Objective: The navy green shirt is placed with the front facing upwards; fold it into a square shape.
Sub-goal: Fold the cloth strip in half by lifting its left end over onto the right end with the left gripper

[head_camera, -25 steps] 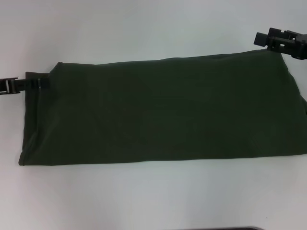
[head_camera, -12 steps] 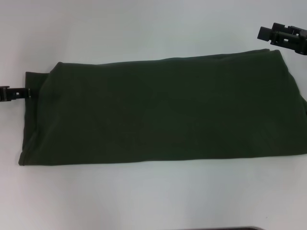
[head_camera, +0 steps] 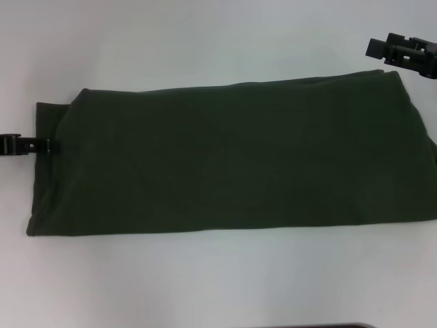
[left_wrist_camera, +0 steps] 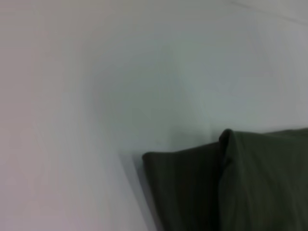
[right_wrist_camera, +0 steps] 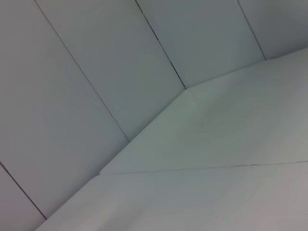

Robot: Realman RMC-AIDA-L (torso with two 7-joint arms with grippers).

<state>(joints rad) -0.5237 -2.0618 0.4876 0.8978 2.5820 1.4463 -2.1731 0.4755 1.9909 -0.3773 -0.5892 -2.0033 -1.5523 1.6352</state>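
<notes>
The navy green shirt (head_camera: pixel 232 157) lies as a long band; left gripper (head_camera: pixel 49 145) meets its left edge, right gripper (head_camera: pixel 382 49) hovers far right, jaw states unclear, so the crosswise fold likely comes next.

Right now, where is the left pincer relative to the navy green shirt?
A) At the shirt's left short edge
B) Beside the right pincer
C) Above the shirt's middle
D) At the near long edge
A: in the head view the left pincer sits at the left short edge of the navy green shirt, while the right pincer is past the far right corner.
</notes>
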